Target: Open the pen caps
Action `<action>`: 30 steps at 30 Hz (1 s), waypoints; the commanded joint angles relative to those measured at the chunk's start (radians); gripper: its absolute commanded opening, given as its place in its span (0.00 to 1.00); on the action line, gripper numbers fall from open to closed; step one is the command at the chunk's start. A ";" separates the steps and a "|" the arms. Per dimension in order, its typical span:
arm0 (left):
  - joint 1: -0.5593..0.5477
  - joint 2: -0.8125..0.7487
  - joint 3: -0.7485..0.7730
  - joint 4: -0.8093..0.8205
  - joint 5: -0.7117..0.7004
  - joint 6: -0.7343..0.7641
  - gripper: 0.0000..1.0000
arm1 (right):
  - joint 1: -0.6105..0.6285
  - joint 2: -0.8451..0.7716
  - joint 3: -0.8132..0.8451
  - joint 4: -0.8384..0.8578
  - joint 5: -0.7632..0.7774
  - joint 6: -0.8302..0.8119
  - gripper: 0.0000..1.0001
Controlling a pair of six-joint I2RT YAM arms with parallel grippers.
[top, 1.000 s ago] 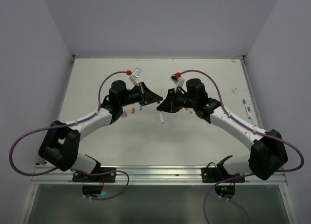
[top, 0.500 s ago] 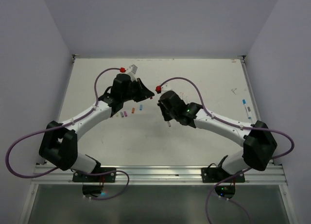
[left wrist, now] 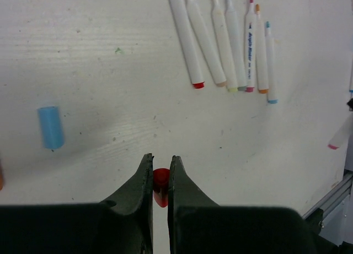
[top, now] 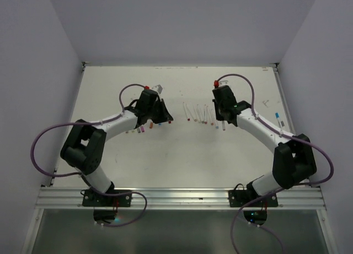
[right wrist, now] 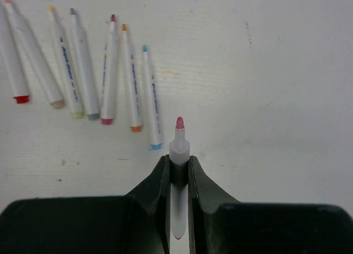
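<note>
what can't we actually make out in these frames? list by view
- Left wrist: orange object, cut off by the left edge; identity unclear.
- Left wrist: red cap in the left gripper, its lower part hidden between the jaws.
- Left wrist: pink-ended pen, mostly cut off by the right edge.
- Top external: loose caps beside the left gripper, too small to count.

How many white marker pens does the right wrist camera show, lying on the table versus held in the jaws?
White plastic marker pens lying in a row on the table: 7
White marker pen with a pink tip, held in the jaws of the right gripper: 1
Total: 8
</note>
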 commanded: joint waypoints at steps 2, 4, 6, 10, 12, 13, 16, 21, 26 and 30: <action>-0.010 0.053 0.033 -0.013 -0.067 0.066 0.00 | -0.072 0.053 0.059 0.009 -0.009 -0.091 0.00; -0.015 0.077 0.064 -0.041 -0.082 0.080 0.00 | -0.089 0.109 0.074 0.020 -0.015 -0.101 0.00; -0.013 0.114 0.089 -0.059 -0.099 0.089 0.00 | -0.104 0.163 0.090 0.046 -0.028 -0.100 0.00; -0.016 0.163 0.132 -0.104 -0.150 0.109 0.00 | -0.115 0.238 0.114 0.097 -0.038 -0.094 0.00; -0.015 0.186 0.148 -0.116 -0.168 0.123 0.00 | -0.121 0.268 0.124 0.115 -0.046 -0.104 0.00; -0.015 0.193 0.155 -0.125 -0.191 0.126 0.00 | -0.123 0.280 0.131 0.121 -0.045 -0.109 0.00; -0.015 0.219 0.168 -0.148 -0.217 0.137 0.00 | -0.126 0.321 0.151 0.125 -0.035 -0.114 0.00; -0.016 0.216 0.146 -0.148 -0.268 0.141 0.14 | -0.132 0.355 0.157 0.146 -0.049 -0.123 0.00; -0.015 0.219 0.127 -0.139 -0.280 0.138 0.27 | -0.133 0.381 0.173 0.145 -0.075 -0.117 0.00; -0.013 0.213 0.119 -0.139 -0.298 0.138 0.34 | -0.133 0.395 0.177 0.151 -0.086 -0.115 0.01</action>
